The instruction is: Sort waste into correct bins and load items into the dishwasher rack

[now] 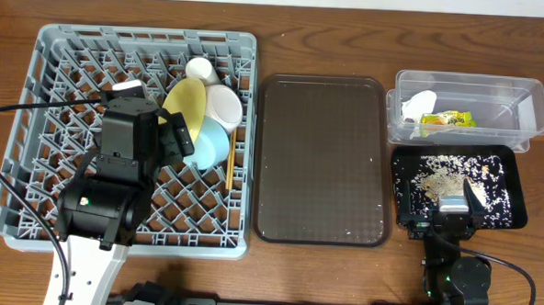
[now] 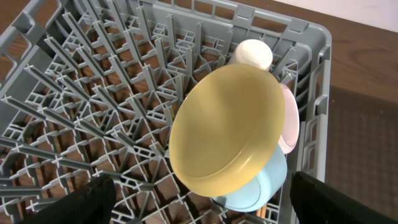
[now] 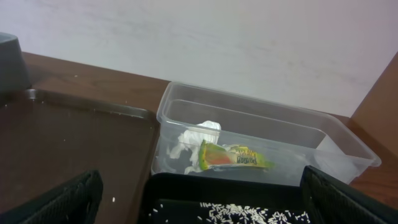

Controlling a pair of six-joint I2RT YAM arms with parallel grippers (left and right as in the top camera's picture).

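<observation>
The grey plastic peg rack [image 1: 148, 37] fills the frame's left; the clear plastic tub [image 1: 523, 90] sits upper right, the black tray [image 1: 513, 204] below it. The round yellow plate [image 1: 184, 107] leans in the rack, the green-and-yellow wrapper [image 1: 448, 118] lies in the tub. The left tool [image 1: 177, 137] and the right tool [image 3: 203, 200] are spread, empty.

The dishwasher rack [image 1: 34, 115] sits at the left of the worktop [image 1: 333, 26], with the serving tray [image 1: 322, 159] just beside it on the right, in the middle. Right of the serving tray stand the tub [image 1: 523, 99], at the back, and the shallow tray [image 1: 513, 204] just before it. In the tub lie the tissue [image 1: 418, 104], at its left end, and the snack wrapper [image 1: 448, 119] just right of it. The crumbs [image 1: 441, 181] lie scattered in the shallow tray. In the rack's right-hand part the plate [image 1: 184, 107] stands on edge, with the cup [image 1: 199, 68] behind it and the small bowl [image 1: 224, 104] to its right. The larger bowl [image 1: 210, 145] sits before the small bowl, and the chopsticks [image 1: 229, 164] lie along the larger bowl's right side.
</observation>
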